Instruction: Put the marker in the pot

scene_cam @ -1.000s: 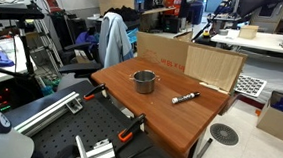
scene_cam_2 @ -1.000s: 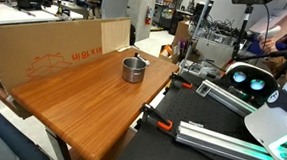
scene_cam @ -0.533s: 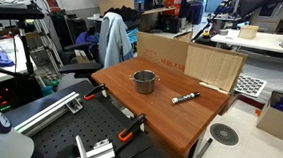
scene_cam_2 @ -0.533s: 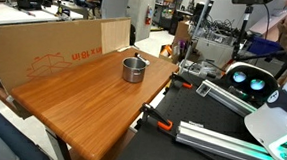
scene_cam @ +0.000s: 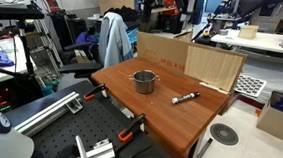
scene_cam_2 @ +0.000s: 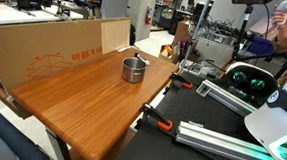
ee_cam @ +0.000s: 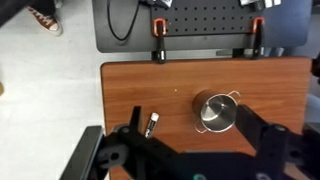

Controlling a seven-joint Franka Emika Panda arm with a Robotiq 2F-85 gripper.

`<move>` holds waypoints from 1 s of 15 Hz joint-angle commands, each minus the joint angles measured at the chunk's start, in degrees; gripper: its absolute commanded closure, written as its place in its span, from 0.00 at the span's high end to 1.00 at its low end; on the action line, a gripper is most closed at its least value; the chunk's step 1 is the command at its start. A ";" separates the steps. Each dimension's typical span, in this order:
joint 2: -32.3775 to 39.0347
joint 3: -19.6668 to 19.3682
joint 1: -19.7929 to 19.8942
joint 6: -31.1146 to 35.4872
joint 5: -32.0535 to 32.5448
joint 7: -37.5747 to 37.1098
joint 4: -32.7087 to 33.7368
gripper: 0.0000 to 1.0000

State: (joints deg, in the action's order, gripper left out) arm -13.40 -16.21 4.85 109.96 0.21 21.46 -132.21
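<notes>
Wooden table [ee_cam: 180,80], tool [ee_cam: 192,125] spread wide, empty, above marker [ee_cam: 152,123], pot [ee_cam: 213,112]

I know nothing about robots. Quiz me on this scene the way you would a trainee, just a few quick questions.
1. True or false: the marker lies on the table, outside the pot.
2. What stands along one edge of the table? A) cardboard B) a laptop C) a plant
3. Fill in: in the wrist view the pincer is ___, holding nothing.
Key: 1 true; 2 A; 3 open.
</notes>
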 commanded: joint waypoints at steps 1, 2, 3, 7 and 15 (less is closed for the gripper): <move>7.41 0.83 0.86 0.78 -5.51 0.75 3.37 1.00; 9.43 1.01 1.13 1.79 -7.18 0.64 4.01 1.00; 11.81 1.14 1.47 2.95 -9.06 0.46 4.86 1.00; 21.38 2.40 2.84 7.06 -15.16 -1.46 9.18 1.00; 36.94 5.49 4.31 13.60 -15.75 -14.78 18.42 1.00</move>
State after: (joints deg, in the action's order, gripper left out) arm 19.37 -12.56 7.59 122.63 -16.12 11.75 -117.72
